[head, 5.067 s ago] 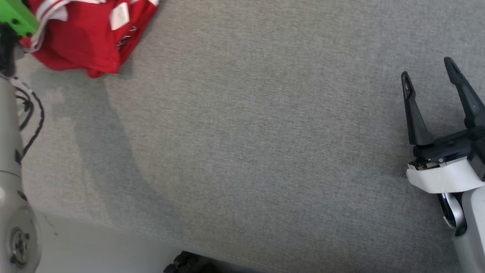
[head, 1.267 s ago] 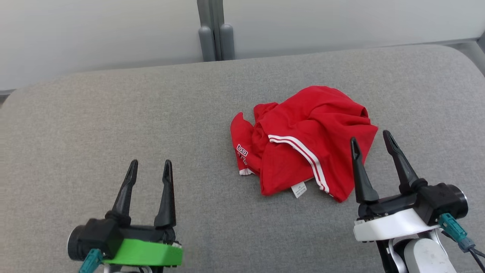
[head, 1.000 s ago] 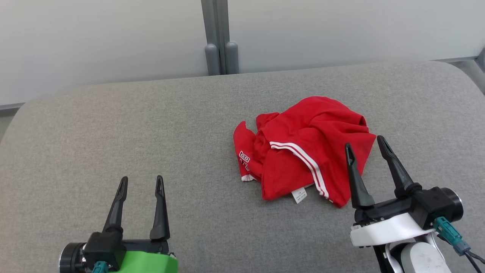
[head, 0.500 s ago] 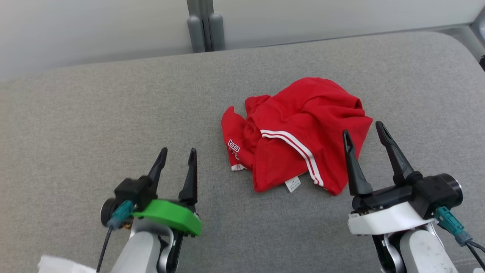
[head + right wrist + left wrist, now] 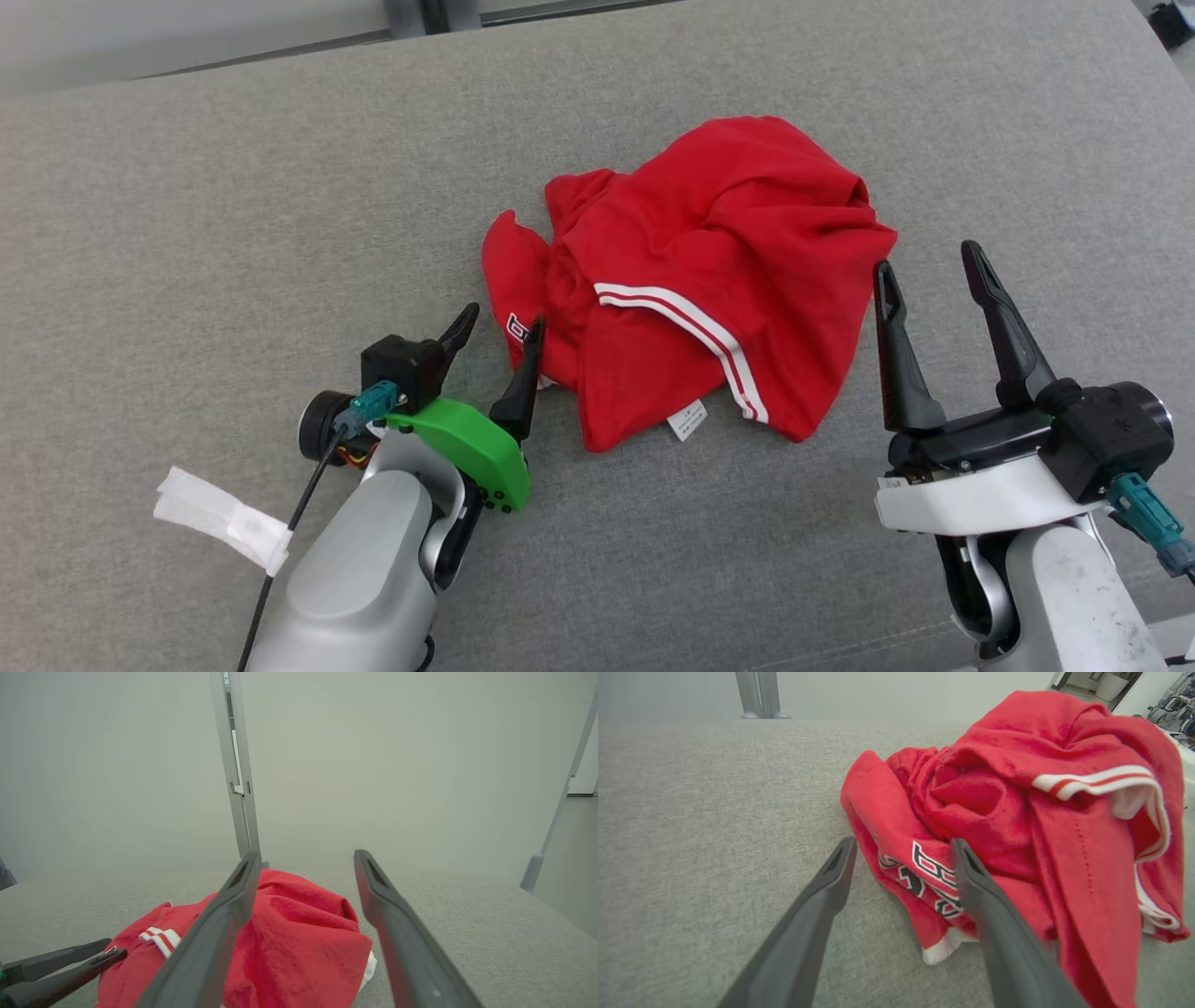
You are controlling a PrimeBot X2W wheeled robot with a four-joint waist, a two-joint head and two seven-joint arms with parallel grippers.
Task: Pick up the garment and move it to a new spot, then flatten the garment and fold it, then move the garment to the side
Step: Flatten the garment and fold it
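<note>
The garment [image 5: 709, 280] is red with white stripes, lying crumpled on the grey cushion [image 5: 233, 205]. My left gripper [image 5: 502, 327] is open at its near left edge, one fingertip by the printed hem and the other over bare cushion. In the left wrist view the garment [image 5: 1017, 826] fills the right half, and the left gripper [image 5: 901, 847] straddles its printed edge. My right gripper [image 5: 929, 257] stands open just right of the pile, above the cushion. The right wrist view shows the garment [image 5: 299, 933] low between and left of the right gripper [image 5: 306, 858].
A pale wall with a grey post [image 5: 236, 765] rises behind the cushion. A white tag [image 5: 224, 518] hangs off my left forearm. Bare cushion stretches wide to the left of the garment and in front of it.
My left gripper has moved forward and right, up to the garment's left edge. The head camera has tilted down, so the wall has nearly left the view. The right gripper has risen and moved sideways.
</note>
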